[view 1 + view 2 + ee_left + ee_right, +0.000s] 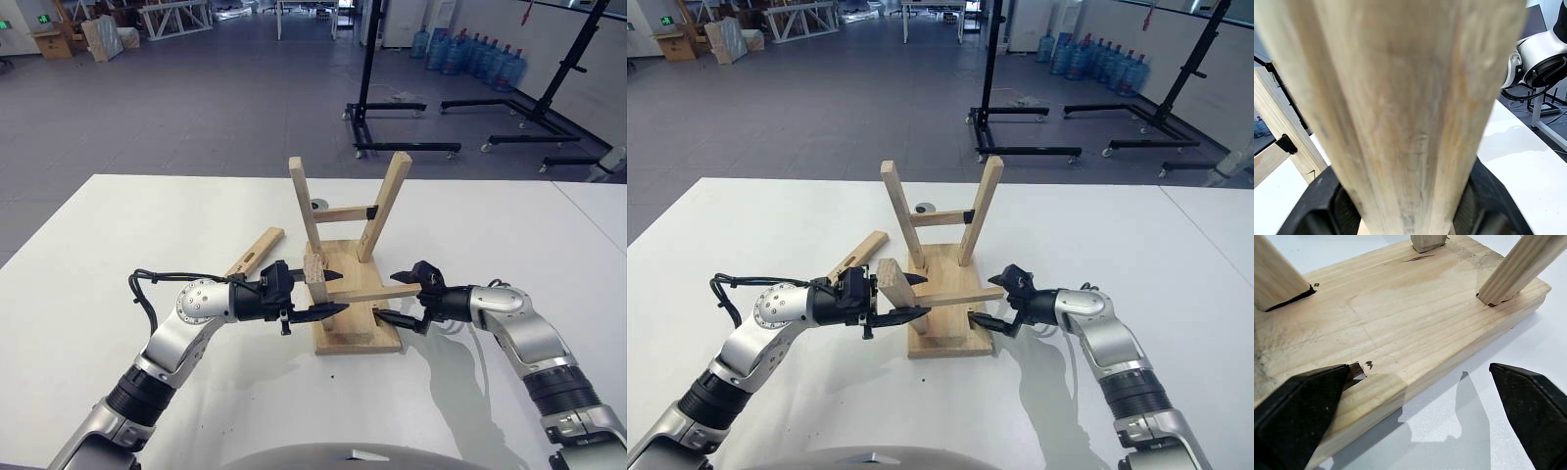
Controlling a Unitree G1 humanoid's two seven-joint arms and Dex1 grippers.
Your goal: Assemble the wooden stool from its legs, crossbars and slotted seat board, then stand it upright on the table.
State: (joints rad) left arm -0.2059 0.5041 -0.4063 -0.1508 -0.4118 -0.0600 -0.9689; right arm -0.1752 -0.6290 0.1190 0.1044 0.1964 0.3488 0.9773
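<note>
Your left gripper (331,292) clamps the leg (314,269) nearly upright over the seat board (353,331), while your right gripper (388,296) gapes beside the crossbar (367,292).

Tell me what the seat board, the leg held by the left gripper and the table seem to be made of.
Seat board and leg: pale wood, matte, grain lines visible; probably unvarnished softwood. Table: smooth white top, faint sheen; laminate or paint, cannot tell.

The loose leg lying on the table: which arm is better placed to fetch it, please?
Probably left: the right pincer hangs open by the seat board, while the left pincer, though still at the third leg, is nearer the loose leg.
</note>
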